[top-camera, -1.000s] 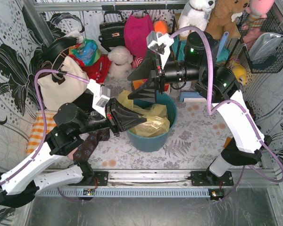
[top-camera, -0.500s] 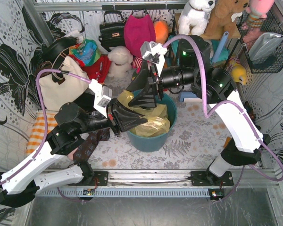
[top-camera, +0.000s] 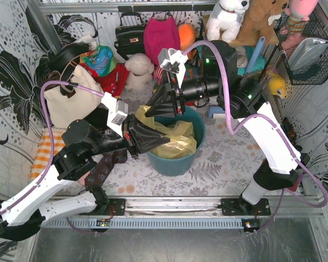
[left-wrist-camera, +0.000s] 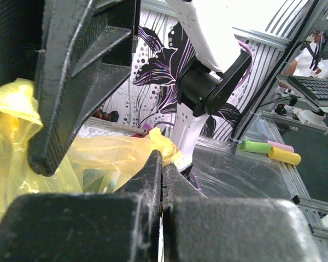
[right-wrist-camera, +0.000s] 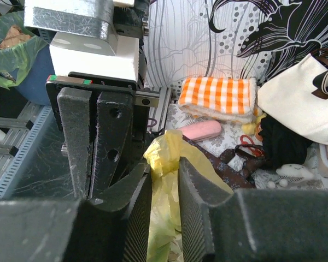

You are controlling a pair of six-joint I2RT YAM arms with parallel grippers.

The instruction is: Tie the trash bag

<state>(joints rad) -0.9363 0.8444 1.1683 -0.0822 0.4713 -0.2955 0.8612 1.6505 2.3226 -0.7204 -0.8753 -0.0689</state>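
The trash bag (top-camera: 180, 143) is thin yellow plastic and sits inside the round teal bin (top-camera: 177, 164). My left gripper (top-camera: 165, 141) reaches in from the left and is shut on the bag's near-left rim. In the left wrist view its jaws (left-wrist-camera: 161, 158) are pressed together with yellow film (left-wrist-camera: 98, 158) at their tip. My right gripper (top-camera: 153, 106) hangs over the bin's far-left edge. In the right wrist view its jaws (right-wrist-camera: 164, 169) stand narrowly apart and pinch a bunched yellow flap of the bag (right-wrist-camera: 167, 158) that sticks up between them.
A cream tote (top-camera: 71, 101), handbags and stuffed toys crowd the back and left. An orange checked cloth (top-camera: 44, 150) and a brown patterned cloth (top-camera: 104, 169) lie left of the bin. A pink case (right-wrist-camera: 199, 131) lies near them. A wire basket (top-camera: 311, 49) hangs at the right.
My right gripper has moved left and down from above the bin's far rim to the bag's raised flap, and its fingers have narrowed from wide open. My left gripper has held still.
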